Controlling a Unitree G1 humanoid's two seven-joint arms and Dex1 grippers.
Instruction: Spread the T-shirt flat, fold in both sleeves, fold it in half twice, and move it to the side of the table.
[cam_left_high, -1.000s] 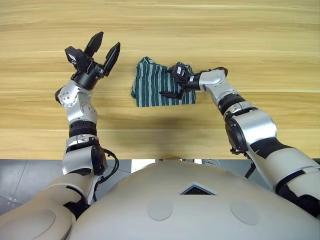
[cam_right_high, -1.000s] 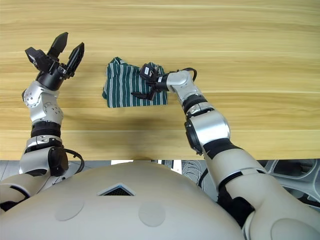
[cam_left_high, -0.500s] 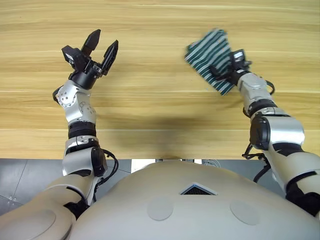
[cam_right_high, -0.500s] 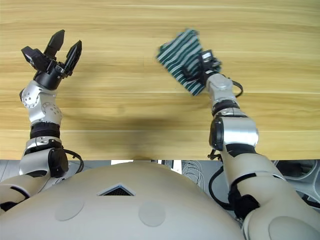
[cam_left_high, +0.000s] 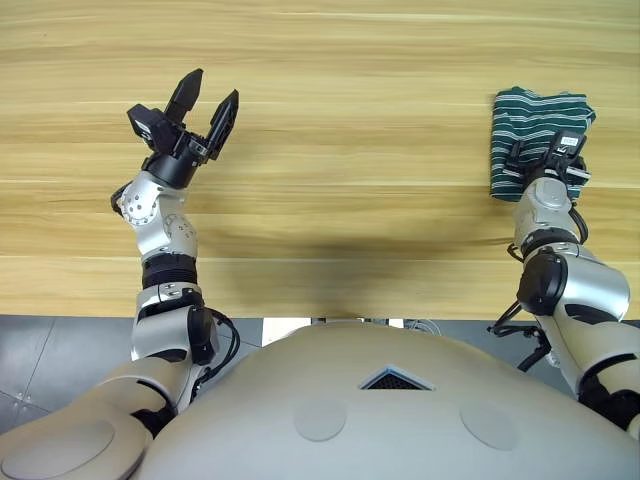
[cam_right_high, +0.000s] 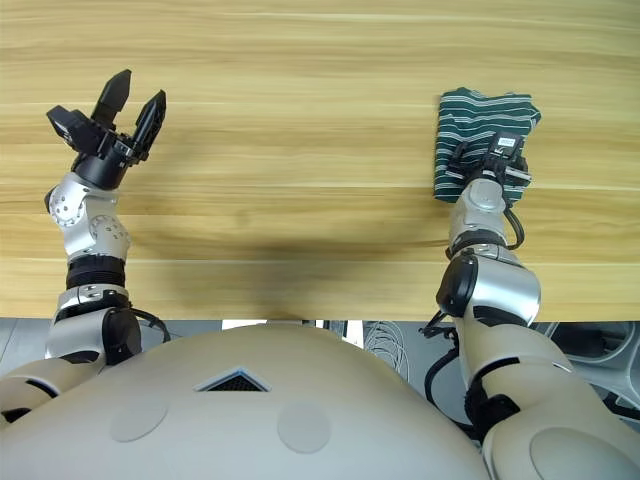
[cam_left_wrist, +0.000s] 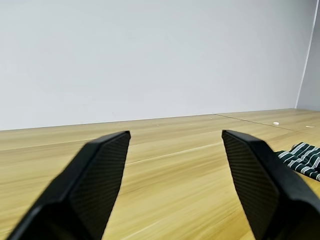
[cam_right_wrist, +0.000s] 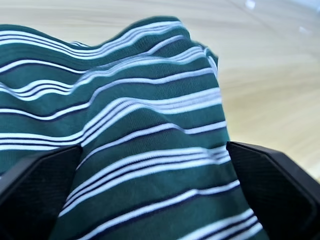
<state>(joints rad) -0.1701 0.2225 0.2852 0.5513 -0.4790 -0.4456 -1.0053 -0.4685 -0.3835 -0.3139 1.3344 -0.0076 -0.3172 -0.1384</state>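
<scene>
**Left claw** (cam_left_high: 212, 92): at 10 o'clock, raised above the worktop (cam_left_high: 350, 150), fingers spread, released and gripping nothing. Well apart from the cloth. It is a hazard only if it sweeps across toward 2 o'clock, which nothing here suggests.

**T-shirt** (cam_left_high: 535, 115): green with white stripes, folded to a small packet, lying on the worktop at 2 o'clock, far out on the right side. The packet is not crisp: the far edge is rumpled and the top layer humps up in the right wrist view. Judged placed; task near its end.

**Right claw** (cam_right_wrist: 152, 150): sits on the near edge of the packet. Its fingers (cam_right_wrist: 35, 190) stand wide apart with striped cloth bulging between them and no pinch visible, so I read it as released. Whether a fingertip lies under a layer cannot be told.

**Risks from here:**
1. Snag on withdrawal. If a finger is tucked beneath or between layers, pulling back toward 6 o'clock would drag the near edge along and open the last fold.
2. Lift-off with cloth caught. Soft knit clings to finger edges; a fast rise could pick up the top layer and flip it.
3. Spring-back. The humped top layer is under no weight, so the fold may relax and slump sideways.
4. Sideways shove. Any lateral move with fingers touching would skew the packet.

A slow, straight rise seems safest.
</scene>
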